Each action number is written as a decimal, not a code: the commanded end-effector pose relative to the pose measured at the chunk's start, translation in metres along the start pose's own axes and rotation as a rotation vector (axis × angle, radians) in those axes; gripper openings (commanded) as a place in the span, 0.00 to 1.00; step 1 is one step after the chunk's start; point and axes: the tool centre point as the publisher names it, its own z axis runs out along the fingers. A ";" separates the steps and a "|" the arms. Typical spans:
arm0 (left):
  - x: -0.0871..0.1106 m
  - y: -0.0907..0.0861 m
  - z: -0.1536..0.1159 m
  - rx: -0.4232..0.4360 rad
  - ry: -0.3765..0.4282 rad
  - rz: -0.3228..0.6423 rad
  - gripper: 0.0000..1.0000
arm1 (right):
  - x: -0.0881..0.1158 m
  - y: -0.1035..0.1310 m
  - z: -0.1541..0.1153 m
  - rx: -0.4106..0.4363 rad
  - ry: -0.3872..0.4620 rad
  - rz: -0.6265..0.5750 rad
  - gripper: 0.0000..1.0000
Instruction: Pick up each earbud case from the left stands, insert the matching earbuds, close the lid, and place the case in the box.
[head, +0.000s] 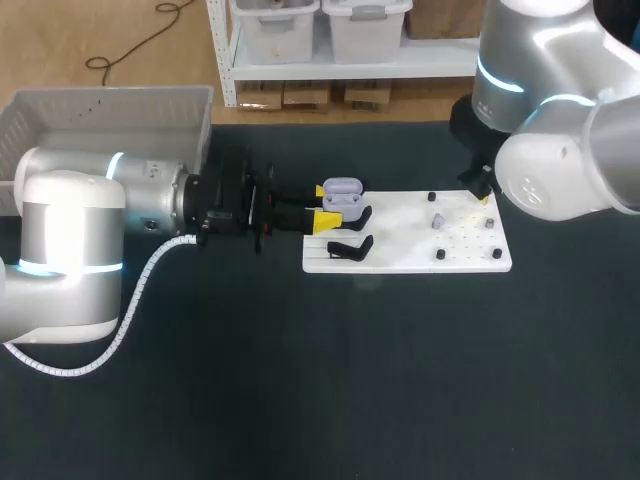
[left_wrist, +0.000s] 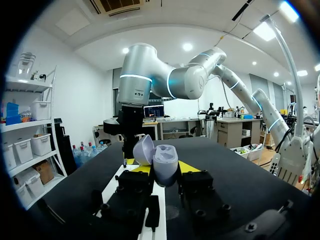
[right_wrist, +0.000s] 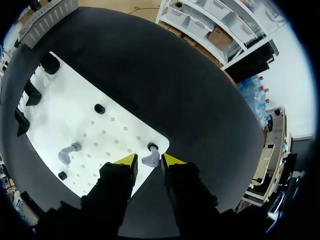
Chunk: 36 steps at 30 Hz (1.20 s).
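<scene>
A lavender earbud case (head: 342, 193) with its lid up is held sideways over the left end of the white board (head: 410, 255). My left gripper (head: 326, 207) is shut on it. In the left wrist view the open case (left_wrist: 164, 162) sits between the yellow fingertips (left_wrist: 141, 169), its cavities showing. My right gripper (right_wrist: 149, 161) stands at the board's far right corner, partly open around a grey earbud (right_wrist: 151, 160) next to a black peg (right_wrist: 152, 147). A second grey earbud (right_wrist: 67, 153) lies on the board (right_wrist: 75, 120); it also shows in the head view as earbud (head: 438, 221).
Three black stands (head: 350, 248) sit on the board's left end, under and beside the held case. Small black pegs (head: 440, 254) dot its right half. A white slatted box (head: 110, 110) stands at the back left. My right arm (head: 560, 150) hangs over the back right.
</scene>
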 end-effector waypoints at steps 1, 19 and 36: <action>0.000 -0.001 0.000 -0.003 -0.001 0.002 0.00 | 0.000 0.000 0.001 0.006 -0.004 0.002 0.27; 0.000 -0.001 0.000 -0.003 -0.001 0.002 0.00 | 0.002 0.000 -0.006 0.034 -0.030 0.000 0.00; 0.000 -0.001 0.000 -0.003 -0.001 0.002 0.00 | 0.025 0.031 -0.126 -0.065 0.015 0.152 0.00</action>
